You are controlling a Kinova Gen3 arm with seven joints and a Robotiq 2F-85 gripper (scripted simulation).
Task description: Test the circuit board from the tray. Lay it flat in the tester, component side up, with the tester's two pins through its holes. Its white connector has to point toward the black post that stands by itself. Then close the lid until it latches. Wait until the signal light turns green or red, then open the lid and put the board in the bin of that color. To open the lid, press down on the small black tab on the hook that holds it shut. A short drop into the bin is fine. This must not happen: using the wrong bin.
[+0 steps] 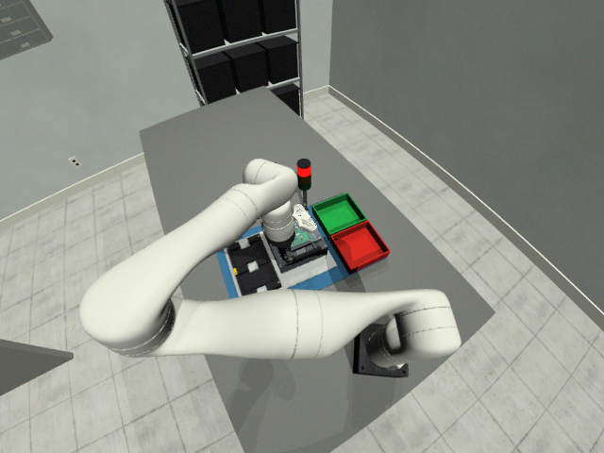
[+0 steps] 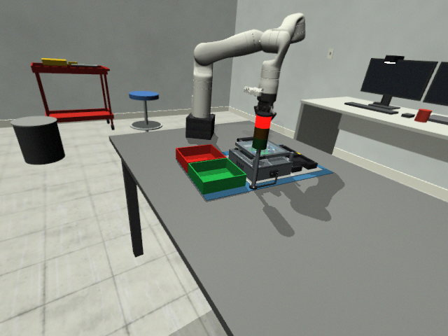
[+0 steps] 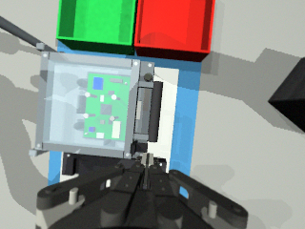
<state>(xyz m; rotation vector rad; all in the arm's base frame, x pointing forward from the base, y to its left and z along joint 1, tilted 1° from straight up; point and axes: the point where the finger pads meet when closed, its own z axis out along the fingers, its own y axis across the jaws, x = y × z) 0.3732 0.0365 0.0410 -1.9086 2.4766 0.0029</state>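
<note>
The green circuit board lies flat in the tester under the closed clear lid. The tester also shows in the exterior view and in the top view. The signal light glows red; it also shows in the exterior view. My gripper is shut and empty. It hangs above the tester's latch side, near the black hook assembly, with its fingertips over the near corner of the lid. A black post stands at the lid's far corner.
The green bin and the red bin stand side by side beyond the tester on the blue mat. The black tray lies next to the tester. The arm's black base stands on the table edge.
</note>
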